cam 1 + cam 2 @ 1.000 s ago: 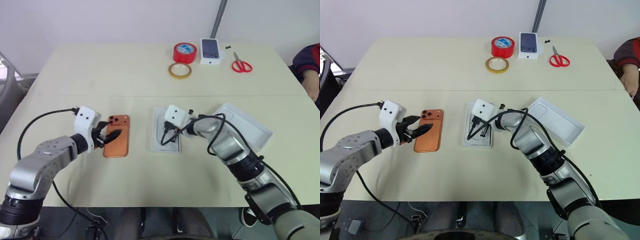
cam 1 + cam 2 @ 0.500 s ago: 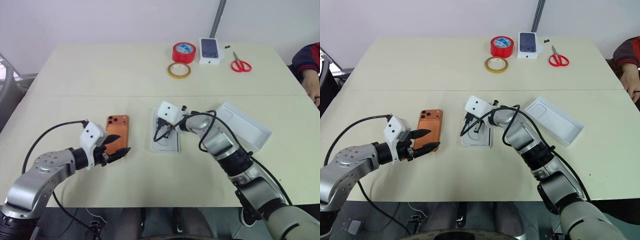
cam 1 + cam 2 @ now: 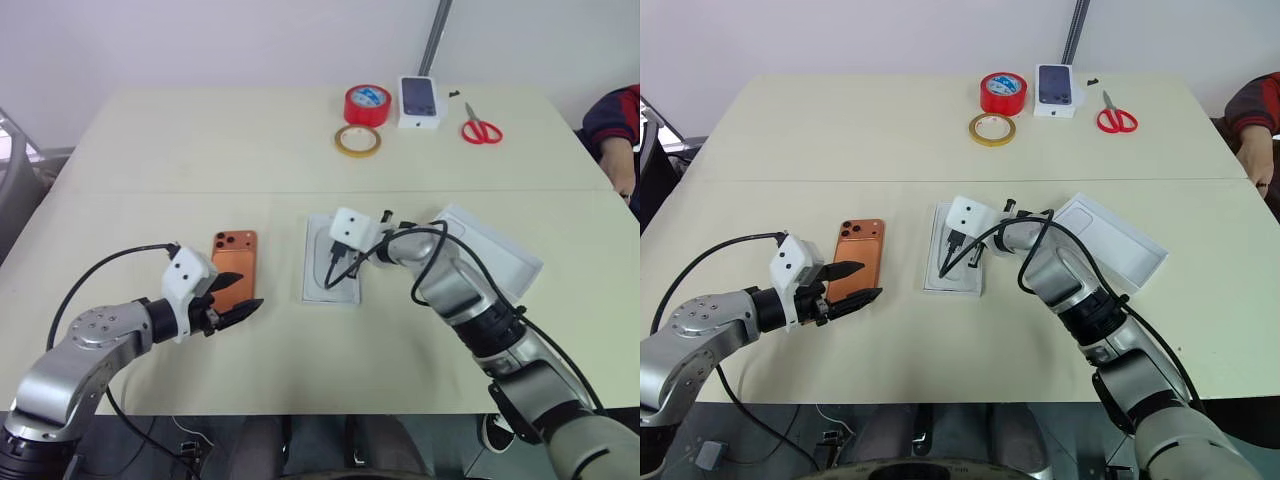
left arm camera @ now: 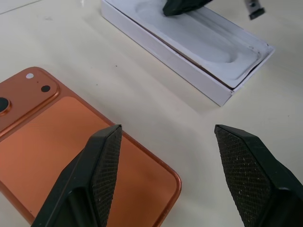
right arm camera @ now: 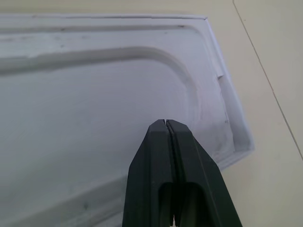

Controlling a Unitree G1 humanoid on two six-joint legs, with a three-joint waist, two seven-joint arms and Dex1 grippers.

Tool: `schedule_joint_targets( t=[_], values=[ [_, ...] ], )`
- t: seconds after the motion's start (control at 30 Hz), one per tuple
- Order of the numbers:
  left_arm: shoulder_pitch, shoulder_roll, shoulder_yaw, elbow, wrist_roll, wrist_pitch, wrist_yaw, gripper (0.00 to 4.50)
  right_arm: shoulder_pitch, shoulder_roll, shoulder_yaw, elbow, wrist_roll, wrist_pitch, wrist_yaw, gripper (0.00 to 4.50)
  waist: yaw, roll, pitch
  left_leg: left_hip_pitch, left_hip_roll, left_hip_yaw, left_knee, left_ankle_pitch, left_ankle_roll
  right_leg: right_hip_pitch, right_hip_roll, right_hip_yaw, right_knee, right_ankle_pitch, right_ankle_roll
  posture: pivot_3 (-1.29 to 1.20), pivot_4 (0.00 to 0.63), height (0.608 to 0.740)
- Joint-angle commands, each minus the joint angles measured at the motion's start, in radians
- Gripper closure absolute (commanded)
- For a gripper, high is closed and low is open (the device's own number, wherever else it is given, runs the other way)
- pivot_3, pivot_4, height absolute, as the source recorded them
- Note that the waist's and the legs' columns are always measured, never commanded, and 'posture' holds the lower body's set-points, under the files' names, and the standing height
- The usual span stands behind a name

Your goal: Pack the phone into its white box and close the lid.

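The phone (image 3: 234, 271) lies flat at centre left of the head view, just left of the white box (image 3: 331, 271); the lid (image 3: 495, 255) sits at centre right. The left gripper (image 3: 236, 296), fingers apart and empty, should straddle the phone's near end squarely before closing. The right gripper (image 5: 166, 124), pinched together, rests in the box insert. A second ago the left gripper hovered over the phone's middle.

The phone (image 4: 71, 142) has a smooth copper-orange back with a satin, metal-like sheen, its camera block slightly glossier. The white box (image 4: 156, 45) looks like matt cardboard, holding a moulded white insert (image 5: 94, 109) with a faintly grainy pulp-like surface. The left gripper's fingertips (image 4: 106, 161) are black plastic with a fine cross-hatched texture
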Motion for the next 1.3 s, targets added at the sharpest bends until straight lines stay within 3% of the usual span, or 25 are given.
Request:
schedule_joint_targets(
  t=[0.03,0.2,0.37,0.5,0.73,0.97,1.3],
  values=[
    [-0.011,-0.004,0.012,-0.034,0.003,-0.012,-0.007,1.23,0.001,-0.022,0.021,-0.088,-0.020,0.018,0.029,4.47,0.000,0.000,0.000,0.000,0.000,0.000,0.000,0.000,0.000,0.000,0.000,0.000,0.000,0.000,0.000,0.00,0.150,0.740],
    [-0.024,-0.008,0.012,-0.024,0.000,-0.007,-0.008,1.23,-0.008,-0.002,0.003,-0.098,-0.015,0.011,0.009,4.47,0.000,0.000,0.000,0.000,0.000,0.000,0.000,0.000,0.000,0.000,0.000,0.000,0.000,0.000,0.000,0.00,0.150,0.740],
    [-0.066,-0.065,0.124,0.029,-0.116,0.128,0.093,1.23,-0.009,0.086,-0.090,-0.135,0.081,0.006,-0.013,4.47,-0.001,0.000,0.000,0.000,0.000,0.000,0.000,0.000,0.000,0.000,0.000,0.000,0.000,0.000,0.000,0.00,0.150,0.740],
    [-0.125,-0.107,0.242,0.101,-0.190,0.307,0.243,0.04,-0.024,0.149,-0.085,-0.131,0.117,0.035,-0.014,4.50,-0.001,0.000,0.000,0.000,0.000,0.000,0.000,0.000,0.000,0.000,0.001,0.000,0.001,0.000,0.000,0.00,0.150,0.740],
    [-0.209,-0.115,0.331,0.165,-0.230,0.552,0.412,0.04,-0.090,0.280,-0.002,0.000,0.139,0.054,-0.013,4.50,-0.002,-0.001,0.000,0.000,0.000,0.000,0.001,0.000,-0.001,-0.002,0.001,0.000,0.003,0.000,0.000,0.00,0.150,0.740],
    [-0.289,-0.174,0.371,0.196,-0.307,0.814,0.474,0.04,-0.137,0.323,0.148,0.103,0.101,0.068,0.027,4.50,0.000,-0.002,-0.001,0.000,0.000,-0.001,0.001,0.002,-0.004,-0.002,0.000,-0.001,0.003,0.000,0.000,0.00,0.150,0.740],
    [-0.330,-0.364,0.370,0.148,-0.336,0.974,0.514,0.04,-0.147,0.316,0.194,0.132,0.064,0.046,0.034,4.50,0.004,-0.002,-0.004,0.000,-0.001,-0.001,0.002,0.003,-0.006,-0.001,0.000,-0.001,0.003,0.000,0.000,0.00,0.150,0.740]
  ],
)
